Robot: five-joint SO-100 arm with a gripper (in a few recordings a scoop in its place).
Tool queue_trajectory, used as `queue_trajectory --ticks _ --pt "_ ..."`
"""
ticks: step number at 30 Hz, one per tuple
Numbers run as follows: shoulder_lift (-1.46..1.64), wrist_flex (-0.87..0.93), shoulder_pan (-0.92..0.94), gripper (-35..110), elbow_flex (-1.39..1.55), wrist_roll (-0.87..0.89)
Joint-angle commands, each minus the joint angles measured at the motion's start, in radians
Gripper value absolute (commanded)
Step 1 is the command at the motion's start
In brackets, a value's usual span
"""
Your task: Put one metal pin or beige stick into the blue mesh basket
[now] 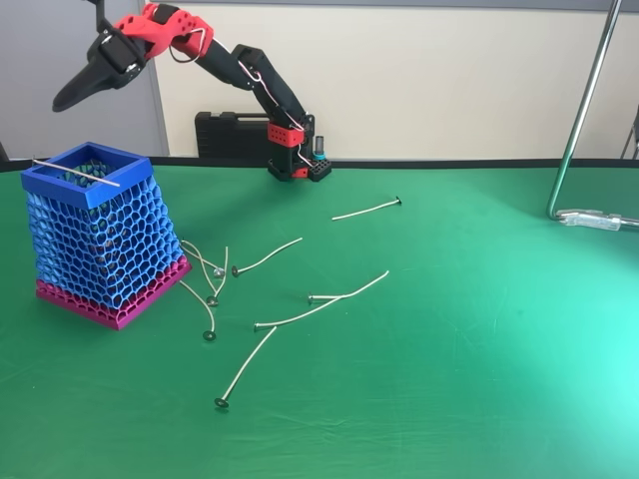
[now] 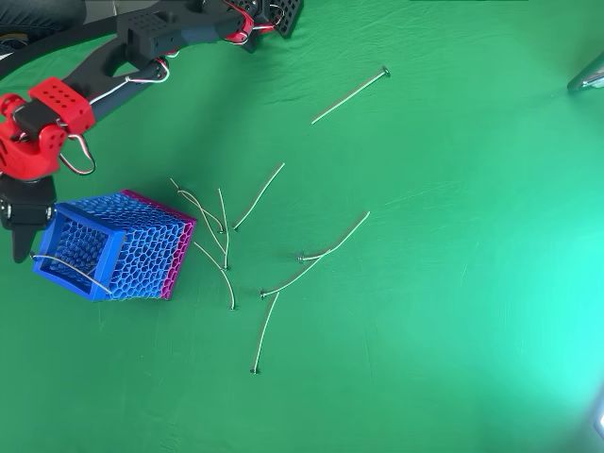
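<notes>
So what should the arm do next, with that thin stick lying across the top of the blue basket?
Probably nudge the thin pale stick off the solid rim so it drops inside the tall blue honeycomb mesh basket. It lies across the rim's corner, not down in the mesh. The black tool hangs just above, apparently holding nothing.

Nothing here can be read. The blue mesh basket [image 1: 95, 235], the red and black arm [image 1: 250, 80], the black case [image 1: 232, 133] at the back wall in the upper left of the fixed view and the green table [image 1: 469, 359] carry no legible lettering, label, brand or number.
</notes>
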Motion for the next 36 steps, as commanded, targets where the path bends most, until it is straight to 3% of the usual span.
queue_trajectory --ticks 1,11,27,36 --pt "0.164 -0.014 -0.025 9 0.137 0.012" --pt "0.580 -0.035 -0.124 1 0.707 0.084" --pt "1.169 -0.267 -0.436 1 1.667 0.477" --pt "1.511 -0.396 -0.591 1 2.146 0.583"
